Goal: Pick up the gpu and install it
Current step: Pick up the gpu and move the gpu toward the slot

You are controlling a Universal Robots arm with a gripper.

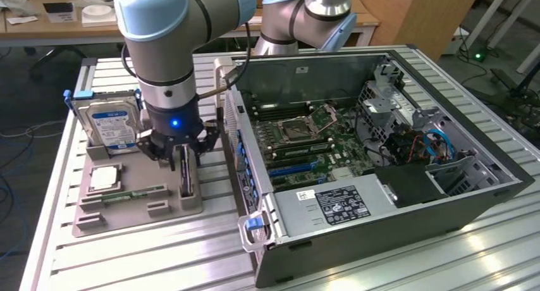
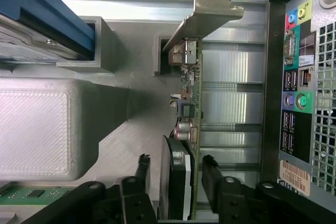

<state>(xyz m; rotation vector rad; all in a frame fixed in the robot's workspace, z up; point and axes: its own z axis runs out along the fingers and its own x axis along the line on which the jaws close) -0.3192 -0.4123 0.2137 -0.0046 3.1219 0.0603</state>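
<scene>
The gpu (image 1: 186, 177) stands on edge in a slot of the grey parts holder (image 1: 126, 216), beside the open computer case (image 1: 472, 196). My gripper (image 1: 184, 159) is down over it from above. In the wrist view the gpu (image 2: 188, 93) shows a green board, a black cooler and a silver bracket (image 2: 207, 17) at its far end. The gripper (image 2: 176, 165) straddles the card, one black finger (image 2: 143, 167) on the cooler side and the other on the board side. A small gap shows on each side, so the jaws stand open around the card.
A silver hard drive (image 1: 114, 126) with a blue label stands in the holder, with a memory stick (image 1: 135, 194) and a processor (image 1: 105, 177) lying near it. The case's motherboard (image 1: 304, 142) lies exposed. Its rear ports (image 2: 296, 77) sit close beside the card. A second arm (image 1: 304, 19) stands behind.
</scene>
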